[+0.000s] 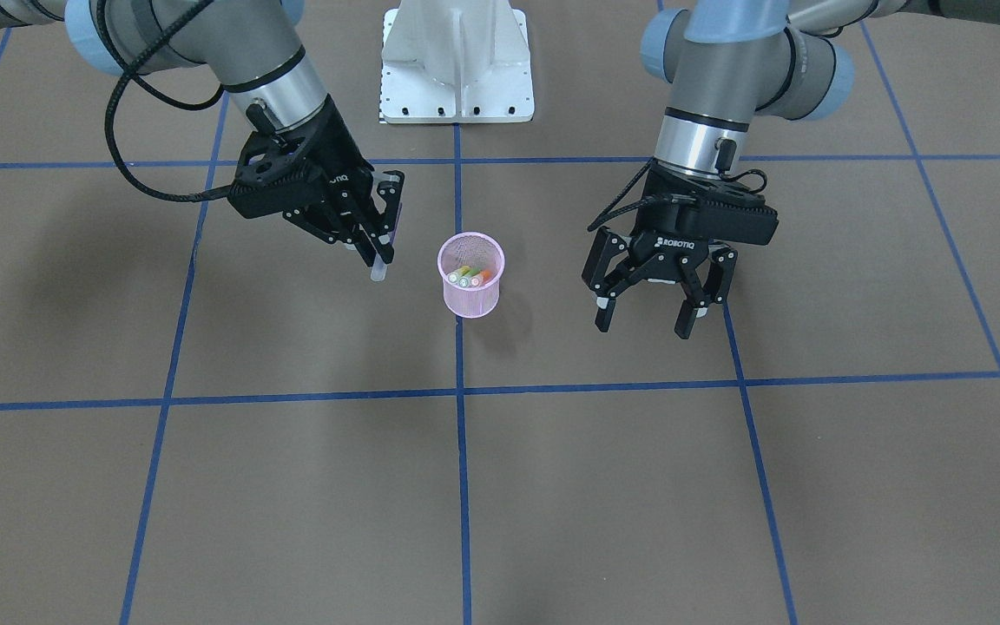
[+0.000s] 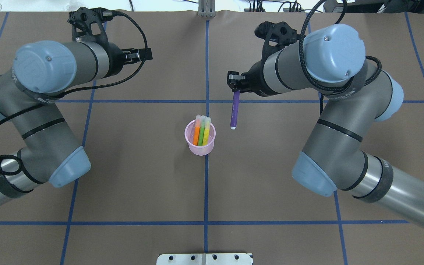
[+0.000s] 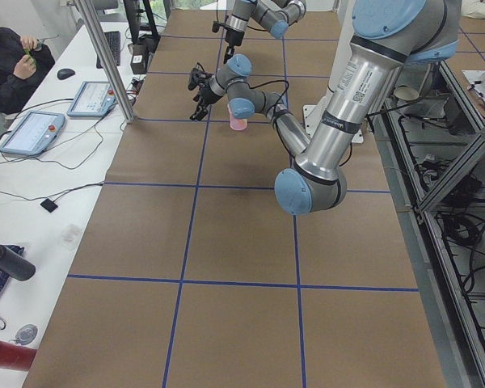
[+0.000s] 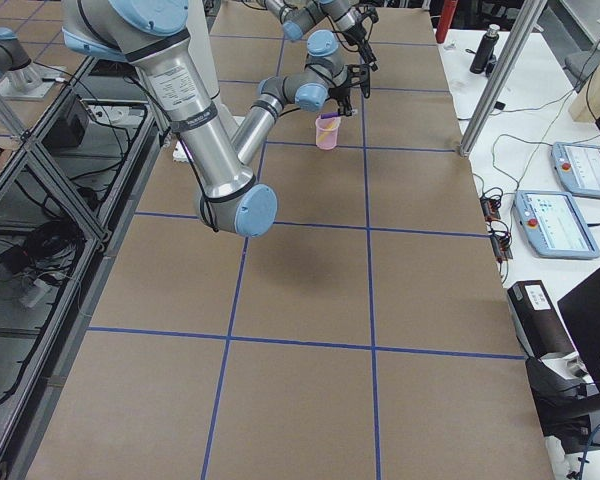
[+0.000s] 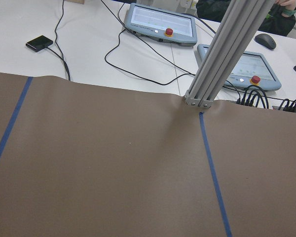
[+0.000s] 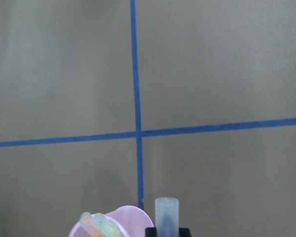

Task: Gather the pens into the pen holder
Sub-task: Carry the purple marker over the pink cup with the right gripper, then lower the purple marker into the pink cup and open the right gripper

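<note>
Not much readable here, tbh. The one clear bit is "ROBOTIQ" in white caps on the black body of the left gripper [image 1: 643, 328], front-facing view. The right gripper [image 1: 381, 252] has the same white logo, but it's tilted away and only the last few letters show. From overhead, the left arm [image 2: 44, 98] and right arm [image 2: 344, 92] have pale lettering on their dark bands, too small to make out. The left arm's silver tube carries a sticker in the left side view, also unreadable.

A brown table [image 1: 552, 486] is crossed by blue tape lines [image 1: 463, 486]. In the left side view's upper left, a white bench [image 3: 12, 214] carries teach pendants [image 3: 32, 132].
</note>
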`<state>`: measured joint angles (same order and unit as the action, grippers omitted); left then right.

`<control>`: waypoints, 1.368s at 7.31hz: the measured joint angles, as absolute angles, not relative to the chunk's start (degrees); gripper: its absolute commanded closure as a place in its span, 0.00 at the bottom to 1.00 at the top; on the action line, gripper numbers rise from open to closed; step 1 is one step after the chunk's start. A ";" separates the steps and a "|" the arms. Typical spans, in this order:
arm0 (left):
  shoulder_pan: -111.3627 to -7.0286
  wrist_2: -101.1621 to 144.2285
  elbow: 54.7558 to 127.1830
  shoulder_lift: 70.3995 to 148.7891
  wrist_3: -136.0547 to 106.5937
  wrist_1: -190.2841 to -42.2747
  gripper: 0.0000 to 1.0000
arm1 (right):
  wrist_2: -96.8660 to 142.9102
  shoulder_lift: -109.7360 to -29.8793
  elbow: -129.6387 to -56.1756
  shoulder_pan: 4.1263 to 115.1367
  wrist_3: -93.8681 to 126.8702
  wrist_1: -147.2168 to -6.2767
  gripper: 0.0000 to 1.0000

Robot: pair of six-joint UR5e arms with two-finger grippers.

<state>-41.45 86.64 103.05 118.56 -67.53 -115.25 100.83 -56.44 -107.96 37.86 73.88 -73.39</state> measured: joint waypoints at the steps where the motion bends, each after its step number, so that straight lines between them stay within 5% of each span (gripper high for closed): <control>1: -41.81 87.28 103.03 118.13 -67.45 -115.28 0.00 | 94.34 -56.43 -107.94 35.91 73.67 -69.24 1.00; 10: -42.27 87.71 102.61 115.93 -68.63 -116.19 0.00 | 67.90 -53.86 -99.99 21.60 65.58 -61.79 1.00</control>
